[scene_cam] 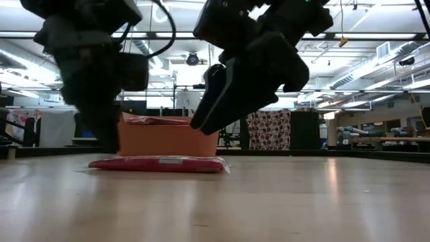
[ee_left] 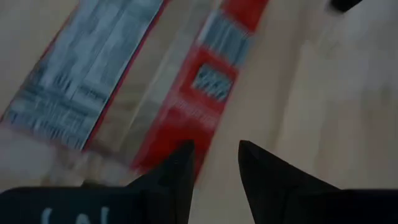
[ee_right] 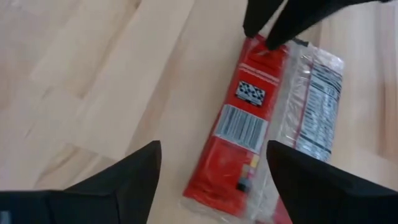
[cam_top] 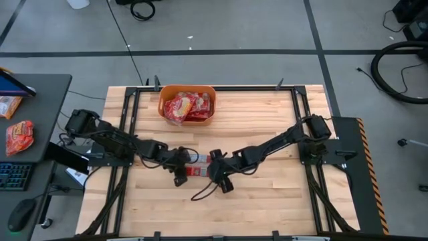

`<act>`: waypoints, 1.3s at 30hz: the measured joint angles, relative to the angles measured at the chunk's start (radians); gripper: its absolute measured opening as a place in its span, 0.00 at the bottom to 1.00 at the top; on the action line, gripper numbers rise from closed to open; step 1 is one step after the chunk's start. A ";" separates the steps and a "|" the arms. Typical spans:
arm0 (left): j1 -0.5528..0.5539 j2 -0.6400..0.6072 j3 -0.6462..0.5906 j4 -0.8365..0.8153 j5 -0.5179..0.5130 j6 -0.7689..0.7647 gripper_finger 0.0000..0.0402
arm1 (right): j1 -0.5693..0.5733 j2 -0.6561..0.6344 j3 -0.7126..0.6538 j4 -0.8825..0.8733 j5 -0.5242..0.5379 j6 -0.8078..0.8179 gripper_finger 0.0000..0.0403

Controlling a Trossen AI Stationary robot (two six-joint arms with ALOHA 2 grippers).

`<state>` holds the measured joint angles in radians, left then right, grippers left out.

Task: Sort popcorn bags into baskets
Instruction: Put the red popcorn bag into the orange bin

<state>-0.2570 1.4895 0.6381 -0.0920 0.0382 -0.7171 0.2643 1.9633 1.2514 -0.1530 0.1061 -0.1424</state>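
One popcorn bag (cam_top: 198, 165) lies flat on the wooden table, printed back up, between my two grippers; it also shows in the low view (scene_cam: 158, 163). The orange basket (cam_top: 164, 94) stands at the table's far edge with several red bags (cam_top: 184, 107) inside. My left gripper (ee_left: 214, 152) points down at the bag's left end with a narrow gap between its fingers. Its tips show at that end in the right wrist view (ee_right: 264, 34). My right gripper (ee_right: 214, 162) stands wide open above the bag's right end (ee_right: 217, 193), clear of it. My left gripper has its fingertips (ee_right: 250, 30) at the bag's left end (ee_right: 261, 50), coming from above at a slant. One tip overlaps the red edge (ee_left: 165, 155), the other stands over bare wood. I cannot tell whether they touch the bag, which lies flat.
A dark cable loop (cam_top: 204, 193) hangs from my right gripper. A grey side table (cam_top: 50, 87) to the left carries another red bag (cam_top: 19, 136) and a keyboard. Bare wood stretches toward the table's near edge.
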 joint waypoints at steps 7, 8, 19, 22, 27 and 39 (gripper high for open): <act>0.036 -0.007 0.059 0.009 -0.131 0.198 0.32 | 0.023 0.023 0.000 0.049 0.024 -0.020 0.73; 0.043 -0.007 0.059 0.006 -0.177 0.216 0.32 | 0.024 0.035 0.001 0.084 0.028 -0.027 0.73; 0.168 0.067 0.059 -0.116 -0.220 0.291 0.32 | 0.024 0.115 0.001 0.199 0.206 -0.044 0.70; 0.177 0.096 0.058 -0.095 -0.149 0.292 0.32 | 0.024 0.115 0.001 0.195 0.269 -0.062 0.70; 0.166 0.125 0.063 -0.066 -0.114 0.289 0.32 | 0.023 0.115 0.001 0.199 0.184 -0.090 0.70; 0.143 0.127 0.059 -0.034 -0.108 0.173 0.32 | 0.028 0.114 -0.053 0.199 0.188 -0.092 0.70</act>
<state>-0.1142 1.6161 0.6968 -0.1257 -0.0696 -0.5446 0.2928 2.0769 1.1988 0.0456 0.2939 -0.2348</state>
